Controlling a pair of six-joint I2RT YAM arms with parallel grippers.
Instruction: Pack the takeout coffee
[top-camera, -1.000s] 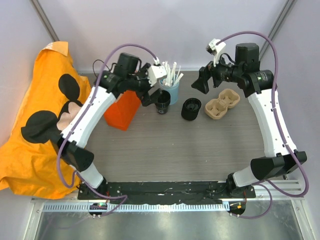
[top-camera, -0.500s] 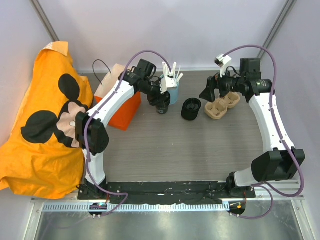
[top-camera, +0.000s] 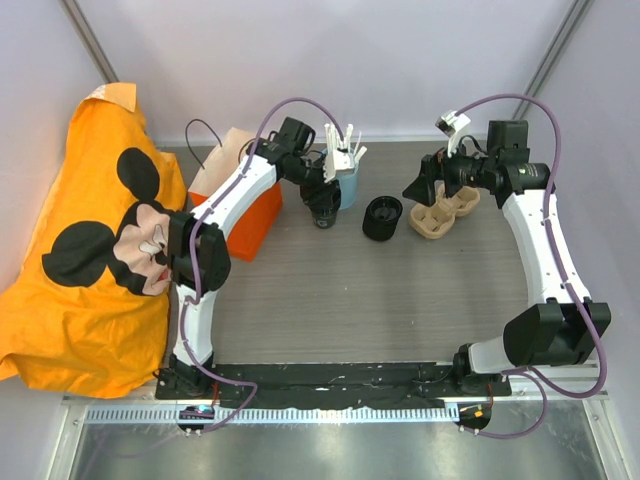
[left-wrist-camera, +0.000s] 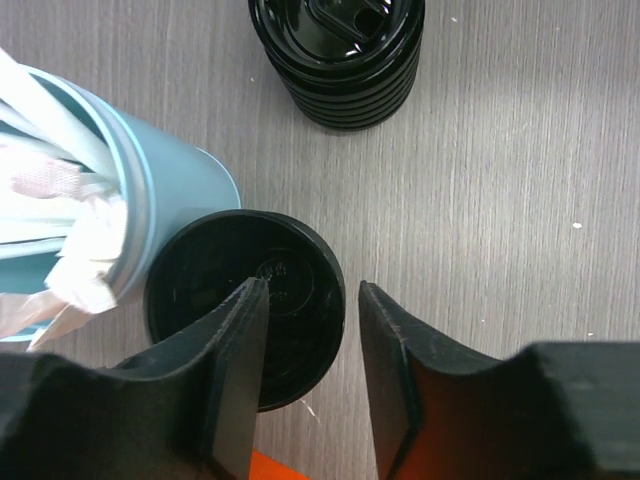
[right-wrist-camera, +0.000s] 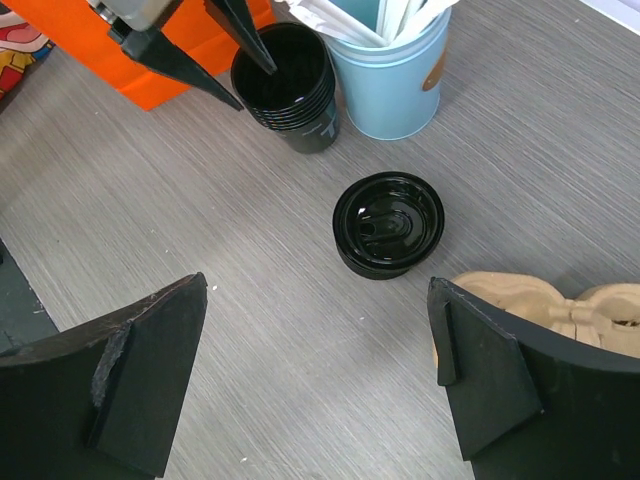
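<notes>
left gripper (left-wrist-camera: 305, 290) has dropped onto the cups (left-wrist-camera: 195, 290), far centre, jaws narrowing astride the rim; can't tell if gripped. right gripper (right-wrist-camera: 318, 285) spread wide. cup pick likely starting.

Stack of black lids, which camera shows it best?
Right wrist: the stack of black lids sits whole and close, near the centre. Left wrist cuts it off at the frame's top edge; top external shows it whole but small.
</notes>
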